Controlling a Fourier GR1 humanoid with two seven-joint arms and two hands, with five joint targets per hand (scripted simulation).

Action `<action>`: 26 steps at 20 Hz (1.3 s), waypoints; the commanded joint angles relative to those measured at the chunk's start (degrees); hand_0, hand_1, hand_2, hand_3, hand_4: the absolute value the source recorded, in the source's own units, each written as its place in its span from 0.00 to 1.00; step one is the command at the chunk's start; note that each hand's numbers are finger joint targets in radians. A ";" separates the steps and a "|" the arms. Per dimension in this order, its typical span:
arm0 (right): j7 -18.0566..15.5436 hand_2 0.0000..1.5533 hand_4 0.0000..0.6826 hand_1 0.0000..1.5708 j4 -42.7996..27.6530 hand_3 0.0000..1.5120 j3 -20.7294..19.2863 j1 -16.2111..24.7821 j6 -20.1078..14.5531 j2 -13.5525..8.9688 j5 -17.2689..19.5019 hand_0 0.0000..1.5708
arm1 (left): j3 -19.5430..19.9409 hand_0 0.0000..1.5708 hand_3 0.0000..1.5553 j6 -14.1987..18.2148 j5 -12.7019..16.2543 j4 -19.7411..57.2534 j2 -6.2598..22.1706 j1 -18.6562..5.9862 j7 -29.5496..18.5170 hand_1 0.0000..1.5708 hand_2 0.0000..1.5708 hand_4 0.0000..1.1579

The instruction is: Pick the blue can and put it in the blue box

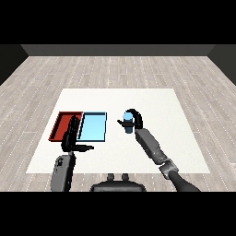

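I had the right hand (134, 118) curled round the blue can (127, 123), upright mid-table, ready for the blue tray (93, 126); the left hand (72, 134) idled with fingers relaxed over the trays' near edge.

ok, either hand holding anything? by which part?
Right hand is curled round the blue can, at its upper side. Left hand holds nothing.

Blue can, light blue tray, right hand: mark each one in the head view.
blue can (127, 125): head view, on its visible side wall.
light blue tray (93, 127): head view, on its bare floor.
right hand (134, 115): head view, on the fingers curled round the can.
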 commanded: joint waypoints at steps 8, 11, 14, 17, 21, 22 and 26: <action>9.64 0.93 0.91 0.90 -19.94 0.93 3.40 2.97 -2.67 -6.50 7.83 0.90 | -6.36 0.00 0.00 0.74 -4.14 6.44 -2.61 -3.82 4.41 0.00 0.00 0.00; 13.12 0.93 0.90 0.90 -26.34 0.93 4.96 6.58 -3.57 -7.31 10.62 0.90 | -10.54 0.00 0.00 3.55 -2.72 6.19 -3.29 -4.61 5.70 0.00 0.00 0.00; 17.33 0.93 0.90 0.90 -37.01 0.93 6.91 13.56 -4.97 -8.51 13.52 0.90 | -11.29 0.00 0.00 4.55 -2.55 6.80 -3.31 -5.13 5.54 0.00 0.00 0.00; 18.61 0.93 0.90 0.90 -41.31 0.93 6.71 17.20 -3.25 -9.37 15.34 0.90 | -9.90 0.00 0.00 0.75 -0.65 9.40 -2.69 -4.55 2.91 0.00 0.00 0.00; 18.57 0.93 0.90 0.92 -41.27 0.93 6.81 17.49 -4.42 -6.80 20.29 0.92 | -15.51 0.00 0.00 7.48 -0.25 10.38 -3.32 -7.98 8.01 0.00 0.00 0.00; 25.72 0.93 0.90 0.92 -46.67 0.92 8.20 16.92 -5.61 -8.20 20.87 0.92 | -16.48 0.00 0.00 7.83 2.03 14.54 -3.33 -11.09 6.59 0.00 0.00 0.00; 22.00 0.94 0.89 0.93 -40.55 0.93 4.81 14.08 -0.96 -3.90 22.88 0.93 | -15.42 0.00 0.00 6.37 1.23 12.44 -3.23 -8.44 7.43 0.00 0.00 0.00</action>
